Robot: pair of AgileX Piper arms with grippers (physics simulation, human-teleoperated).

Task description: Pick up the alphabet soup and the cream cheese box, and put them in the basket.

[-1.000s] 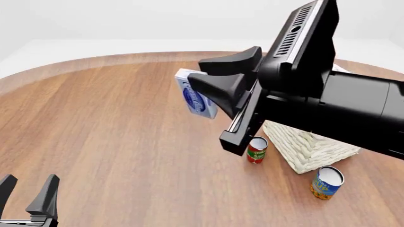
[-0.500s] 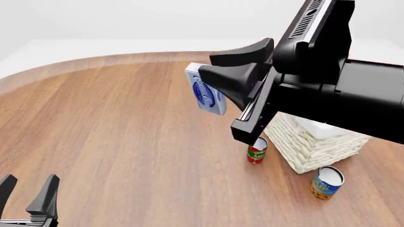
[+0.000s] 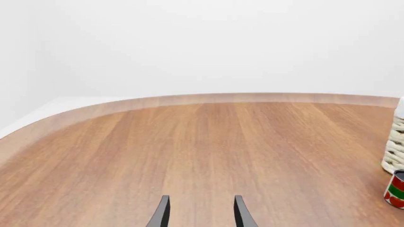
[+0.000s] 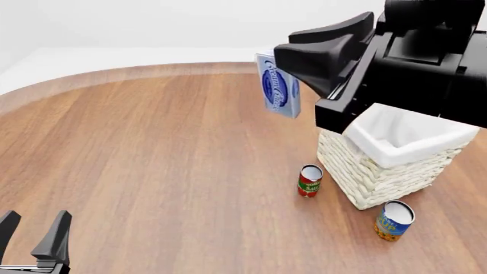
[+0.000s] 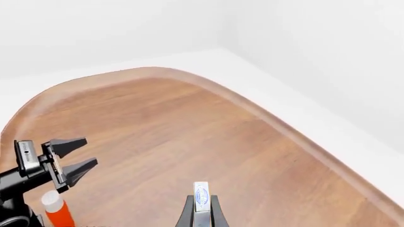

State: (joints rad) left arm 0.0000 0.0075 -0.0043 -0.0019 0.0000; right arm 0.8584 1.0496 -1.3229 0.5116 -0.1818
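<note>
My right gripper [image 4: 284,48] is shut on the cream cheese box [image 4: 279,85], light blue and white with a dark blue oval. It holds the box on edge, high above the table, just left of the cream-white wicker basket [image 4: 380,174]. In the right wrist view the box [image 5: 201,195] stands between the fingers of the right gripper [image 5: 201,204]. The alphabet soup [image 4: 393,220] stands on the table in front of the basket, near its right corner. My left gripper [image 4: 35,229] is open and empty at the near left; it also shows in the left wrist view [image 3: 200,215].
A slim red-and-green can [image 4: 309,181] stands just left of the basket's near corner and shows in the left wrist view [image 3: 396,190] beside the basket's wall [image 3: 395,149]. The right wrist view shows the left arm's open gripper [image 5: 71,158] and an orange-and-white cylinder [image 5: 56,210].
My right gripper has carried the cream cheese box up and to the right, toward the basket, uncovering the basket's liner. The left gripper and both cans have not moved.
</note>
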